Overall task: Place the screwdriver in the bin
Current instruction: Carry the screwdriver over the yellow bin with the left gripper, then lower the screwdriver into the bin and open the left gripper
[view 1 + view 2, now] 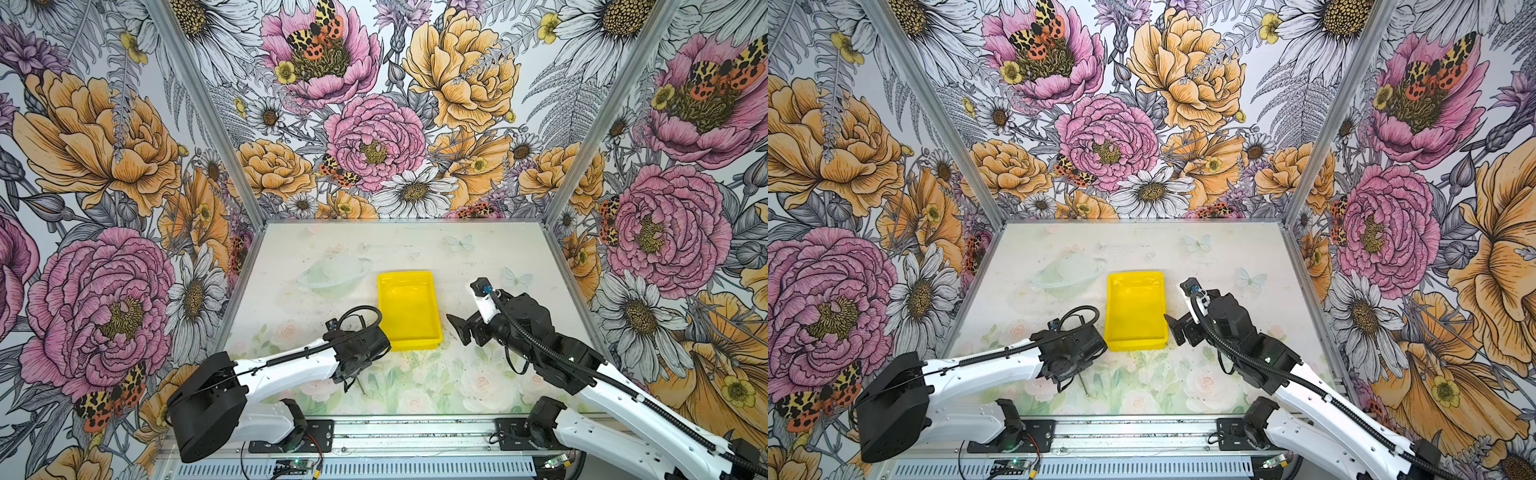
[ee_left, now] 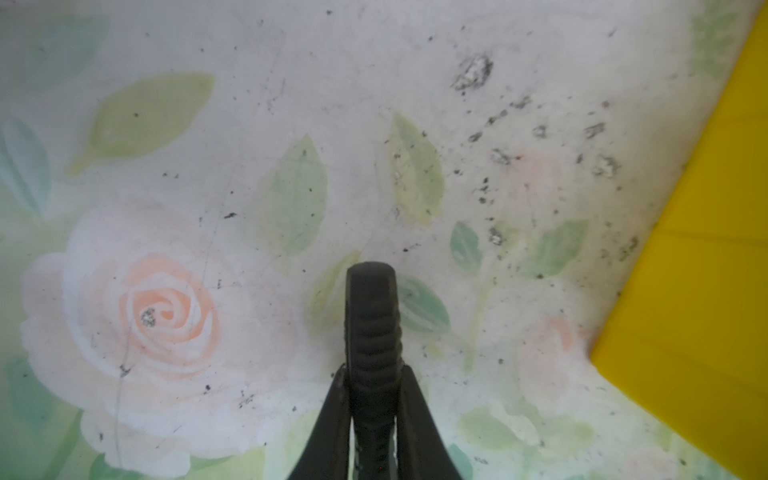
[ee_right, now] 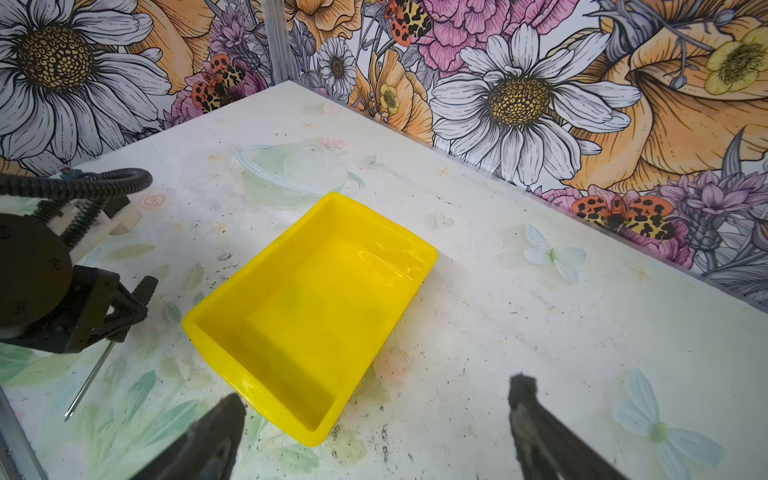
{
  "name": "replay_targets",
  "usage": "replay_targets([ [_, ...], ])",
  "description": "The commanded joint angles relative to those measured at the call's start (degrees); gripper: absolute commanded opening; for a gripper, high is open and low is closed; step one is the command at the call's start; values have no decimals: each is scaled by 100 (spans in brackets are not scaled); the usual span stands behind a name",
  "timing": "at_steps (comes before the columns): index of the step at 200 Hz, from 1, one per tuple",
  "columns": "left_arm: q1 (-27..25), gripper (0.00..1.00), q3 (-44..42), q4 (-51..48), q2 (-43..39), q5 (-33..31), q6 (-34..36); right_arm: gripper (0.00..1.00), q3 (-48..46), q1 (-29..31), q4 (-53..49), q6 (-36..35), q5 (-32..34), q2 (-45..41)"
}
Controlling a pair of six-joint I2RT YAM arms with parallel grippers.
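Your left arm (image 1: 286, 368) and right arm (image 1: 611, 405) wear glossy white shells with small dark screws over bulky black joints; a ribbed black conduit (image 1: 536, 345) runs along each, and the right gripper (image 3: 376, 392) ends in matte black wedge jaws.

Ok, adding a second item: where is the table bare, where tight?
Bare: the far strip between the bin and the back wall; the front edge right of the screwdriver. Crowded: either side of the bin, left tool gripping the screwdriver, right tool open.
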Motion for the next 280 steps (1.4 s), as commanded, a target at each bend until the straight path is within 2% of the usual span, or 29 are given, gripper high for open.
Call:
replay_targets([
  [1, -1, 0, 474, 17, -330, -435, 573, 100, 118, -189, -10, 408, -104, -140],
  [24, 23, 0, 1090, 30, -314, -631, 1136, 99, 72, -452, -23, 608, -302, -217],
  [52, 65, 0, 2010, 54, 108, -743, 1841, 99, 20, -816, -30, 808, -565, -316],
  [90, 227, 0, 3169, 396, 1242, -463, 2483, 99, -7, -1049, -56, 928, -694, -329],
  [146, 563, 0, 4479, 694, 2867, 67, 2984, 99, -42, -1178, -261, 1036, -588, -543],
  [181, 717, 0, 4663, 708, 3483, 245, 3095, 100, -95, -1226, -331, 1058, -526, -633],
  [280, 563, 0, 4249, 1124, 4146, 576, 2858, 99, -121, -1306, -377, 999, -572, -562],
])
